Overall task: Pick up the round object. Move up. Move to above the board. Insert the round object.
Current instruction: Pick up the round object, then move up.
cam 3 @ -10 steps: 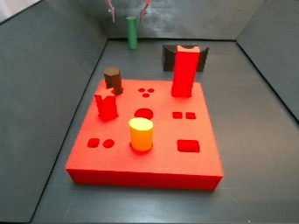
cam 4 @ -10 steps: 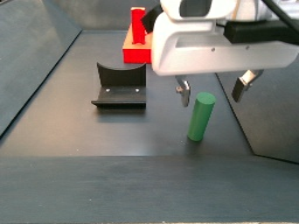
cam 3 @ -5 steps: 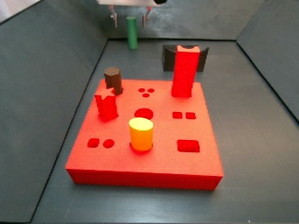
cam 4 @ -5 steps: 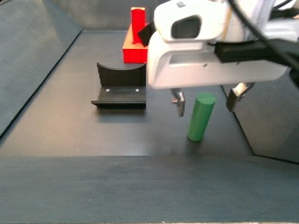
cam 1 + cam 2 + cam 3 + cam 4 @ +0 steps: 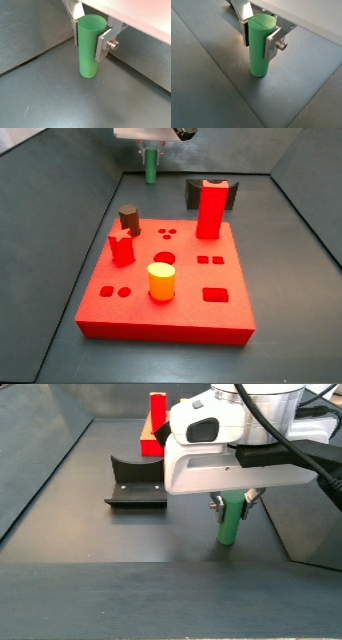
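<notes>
The floor is a dark grey tray with sloping grey walls. The board (image 5: 167,288) fills the near middle, leaving bare strips along both sides and open floor behind it toward the far wall. On the board stand a red star-topped post (image 5: 211,208), a taller red post (image 5: 122,249), a yellow cylinder (image 5: 160,281) and a brown cylinder (image 5: 130,220). The fixture (image 5: 136,482) stands on the floor between the board and the peg, clear of both.

The peg (image 5: 233,519) stands upright on the floor close to a wall seam, well apart from the board (image 5: 156,442). In a side view the gripper body cuts off its top (image 5: 151,166); in that view the fingers are visible.

The gripper (image 5: 92,31) is down around the peg's upper part. Both wrist views show a finger (image 5: 271,44) flat against one side of the peg (image 5: 260,46) and the opposite finger (image 5: 75,27) against the other, so the jaws look narrow and probably pressed on it, its base on the floor.
</notes>
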Available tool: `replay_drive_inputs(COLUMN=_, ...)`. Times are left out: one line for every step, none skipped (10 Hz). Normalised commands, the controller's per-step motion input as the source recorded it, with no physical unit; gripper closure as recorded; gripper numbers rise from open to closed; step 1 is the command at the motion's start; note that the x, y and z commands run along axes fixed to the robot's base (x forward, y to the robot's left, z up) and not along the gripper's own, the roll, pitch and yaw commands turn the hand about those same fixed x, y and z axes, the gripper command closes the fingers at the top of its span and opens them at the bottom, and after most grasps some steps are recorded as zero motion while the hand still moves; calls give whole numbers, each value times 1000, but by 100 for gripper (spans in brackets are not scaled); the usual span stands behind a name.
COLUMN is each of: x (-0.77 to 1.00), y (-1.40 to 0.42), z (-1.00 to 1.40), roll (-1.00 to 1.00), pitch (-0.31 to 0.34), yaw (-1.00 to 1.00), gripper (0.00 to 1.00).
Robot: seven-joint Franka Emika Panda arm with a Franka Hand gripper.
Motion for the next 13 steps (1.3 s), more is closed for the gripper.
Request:
replay_drive_inputs(x=0, y=0, z=0, roll=0, pitch=0, yaw=0, gripper=100)
replay_drive_inputs(x=0, y=0, z=0, roll=0, pitch=0, yaw=0, gripper=100)
replay_drive_inputs(x=0, y=0, z=0, roll=0, pitch=0, yaw=0, gripper=100)
replay_drive_inputs(x=0, y=0, z=0, roll=0, pitch=0, yaw=0, gripper=100)
replay_drive_inputs(x=0, y=0, z=0, roll=0, pitch=0, yaw=0, gripper=100)
replay_drive_inputs(x=0, y=0, z=0, roll=0, pitch=0, yaw=0, gripper=100)
replay_drive_inputs(x=0, y=0, z=0, roll=0, pitch=0, yaw=0, gripper=100)
replay_drive_inputs(x=0, y=0, z=0, roll=0, pitch=0, yaw=0, gripper=100)
replay_drive_inputs(x=0, y=0, z=0, roll=0, pitch=0, yaw=0, gripper=100)
replay_drive_inputs(x=0, y=0, z=0, roll=0, pitch=0, yaw=0, gripper=100)
replay_drive_inputs(x=0, y=0, z=833, roll=0, pitch=0, yaw=0, gripper=100)
replay_drive_inputs(x=1, y=67, z=781, roll=15, pitch=21, yaw=18, gripper=100)
replay_drive_inputs(x=-21, y=59, z=683, roll=25, pitch=53, yaw=11, gripper=100)
